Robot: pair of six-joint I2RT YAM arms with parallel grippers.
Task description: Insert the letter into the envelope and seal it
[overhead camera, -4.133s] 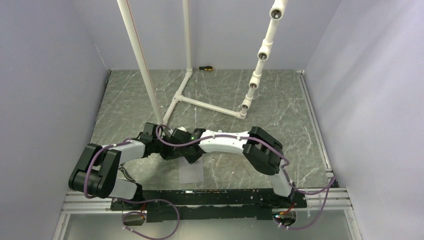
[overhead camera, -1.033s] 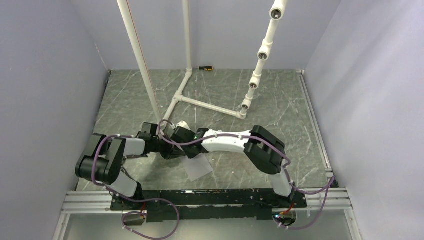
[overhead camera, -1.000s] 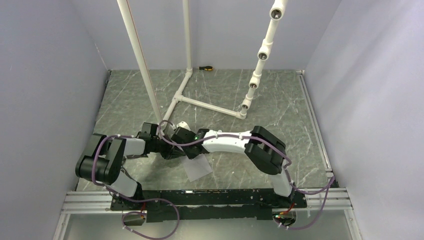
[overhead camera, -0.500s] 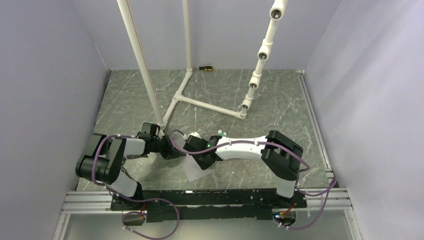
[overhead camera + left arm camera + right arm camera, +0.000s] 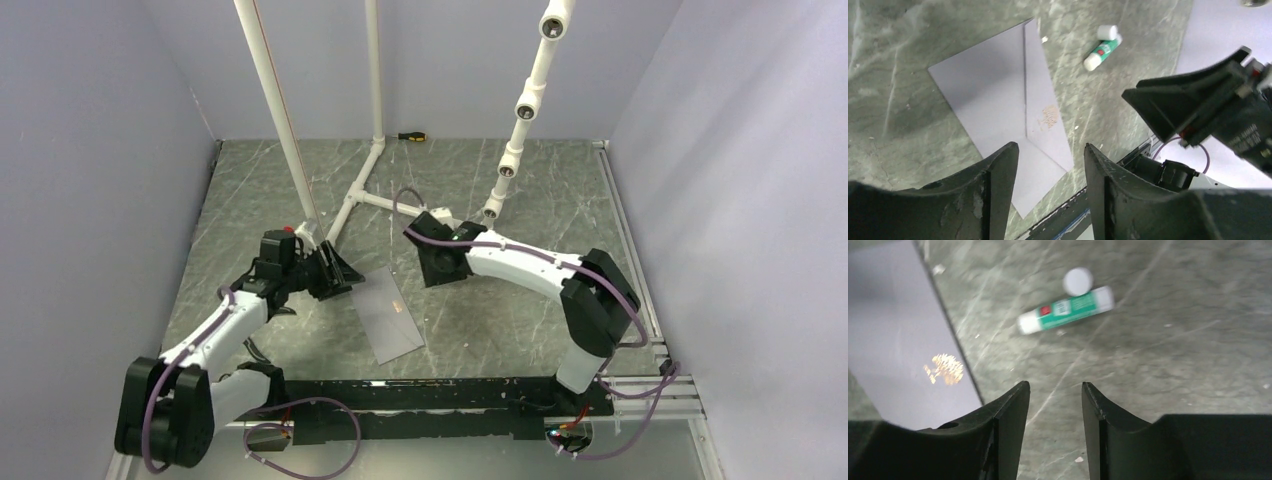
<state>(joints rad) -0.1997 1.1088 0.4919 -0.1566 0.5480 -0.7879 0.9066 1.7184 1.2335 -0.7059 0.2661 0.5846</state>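
The pale grey envelope [image 5: 386,316] lies flat on the marble table between my two arms, with its flap folded down. It shows a small gold mark [image 5: 1048,117] near the fold. In the right wrist view the envelope [image 5: 895,340] fills the left edge. The letter is not in view. My left gripper [image 5: 343,275] hangs open just left of the envelope's far corner, and the left wrist view shows nothing between the fingers of that gripper [image 5: 1050,147]. To the right of the envelope is my right gripper [image 5: 441,268], also [image 5: 1054,385], open and empty above bare table.
A green-and-white glue stick [image 5: 1065,310] and its white cap [image 5: 1078,281] lie on the table right of the envelope. A white pipe frame [image 5: 400,208] stands behind, with a screwdriver [image 5: 410,135] at the back wall. A metal rail [image 5: 400,395] runs along the near edge.
Both grippers were shut low over the envelope. They have since opened and drawn apart, the left going left and the right going up and to the right. The envelope now lies uncovered.
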